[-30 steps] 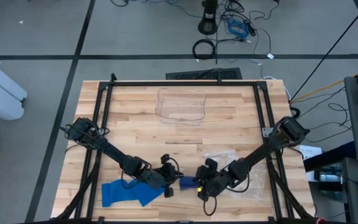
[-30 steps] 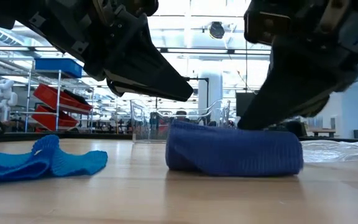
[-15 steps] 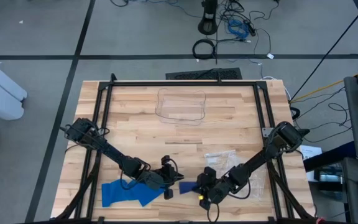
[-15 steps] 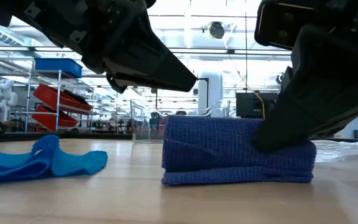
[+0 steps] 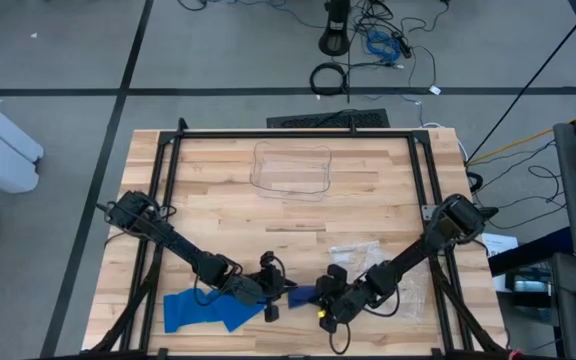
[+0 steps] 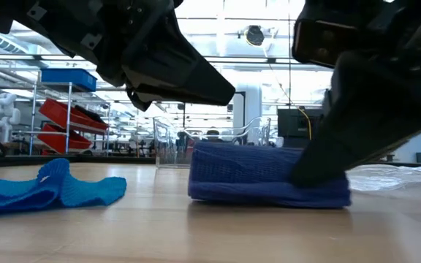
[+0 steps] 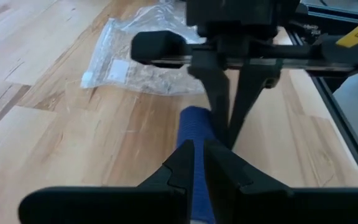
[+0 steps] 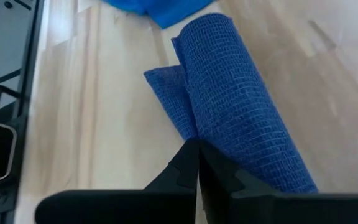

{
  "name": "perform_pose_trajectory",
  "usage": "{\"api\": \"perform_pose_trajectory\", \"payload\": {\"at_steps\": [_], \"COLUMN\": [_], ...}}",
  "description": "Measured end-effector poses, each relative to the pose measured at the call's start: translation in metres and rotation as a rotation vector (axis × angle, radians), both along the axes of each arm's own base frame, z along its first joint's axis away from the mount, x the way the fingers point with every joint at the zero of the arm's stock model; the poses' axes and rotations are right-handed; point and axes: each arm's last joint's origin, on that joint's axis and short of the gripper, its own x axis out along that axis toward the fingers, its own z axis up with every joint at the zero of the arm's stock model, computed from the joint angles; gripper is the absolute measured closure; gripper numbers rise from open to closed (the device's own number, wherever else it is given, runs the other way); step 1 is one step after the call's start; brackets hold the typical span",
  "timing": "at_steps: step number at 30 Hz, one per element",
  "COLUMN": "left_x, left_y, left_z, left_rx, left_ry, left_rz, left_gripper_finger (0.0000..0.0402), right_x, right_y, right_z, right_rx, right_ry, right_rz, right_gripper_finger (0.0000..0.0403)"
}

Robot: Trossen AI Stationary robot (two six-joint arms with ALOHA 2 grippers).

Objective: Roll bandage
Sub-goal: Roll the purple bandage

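The wooden surface (image 5: 218, 200) carries a clear plastic container (image 5: 291, 168) toward its far side, a crumpled clear plastic bag (image 5: 356, 256) near the right arm, and a light blue cloth (image 5: 203, 310) at the near edge. Between the two arms near that edge lies the dark blue bandage (image 6: 258, 175), partly rolled, with a loose flap beside the roll. The left gripper (image 5: 280, 292) has its jaws almost closed at one end of the bandage, and the right gripper (image 5: 320, 298) presses fully closed jaws against the other end.
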Motion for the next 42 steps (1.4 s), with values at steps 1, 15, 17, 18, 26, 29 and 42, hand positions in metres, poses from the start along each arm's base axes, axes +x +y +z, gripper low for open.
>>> {"api": "perform_pose_trajectory", "payload": {"at_steps": [1,15,17,18,26,29,42], "left_x": [0.0,0.003,0.004,0.005,0.009,0.009,0.008], "left_y": [0.0,0.0,0.002,0.003,0.012,0.013,0.016], "left_z": [0.0,-0.013,-0.018,-0.02,-0.026,-0.026,-0.038], "left_rx": [0.0,0.009,0.017,0.02,0.036,0.039,0.035], "left_ry": [0.0,0.018,0.034,0.04,0.067,0.071,0.117], "left_rz": [0.0,0.001,0.005,0.008,0.035,0.044,0.1], "left_gripper_finger": [0.0361,0.0361,0.0361,0.0361,0.0361,0.0361,0.0361], "right_x": [0.001,0.008,0.008,0.008,0.007,0.006,0.002], "right_y": [-0.002,-0.015,-0.015,-0.014,-0.013,-0.012,-0.005], "right_z": [0.0,0.0,0.0,0.0,0.0,0.0,-0.001], "right_rx": [-0.007,-0.089,-0.093,-0.093,-0.091,-0.09,-0.025], "right_ry": [-0.001,-0.01,-0.01,-0.01,-0.007,-0.004,0.016], "right_rz": [0.001,-0.005,-0.002,-0.002,0.005,0.012,0.01], "right_gripper_finger": [0.0403,0.0403,0.0403,0.0403,0.0403,0.0403,0.0403]}}
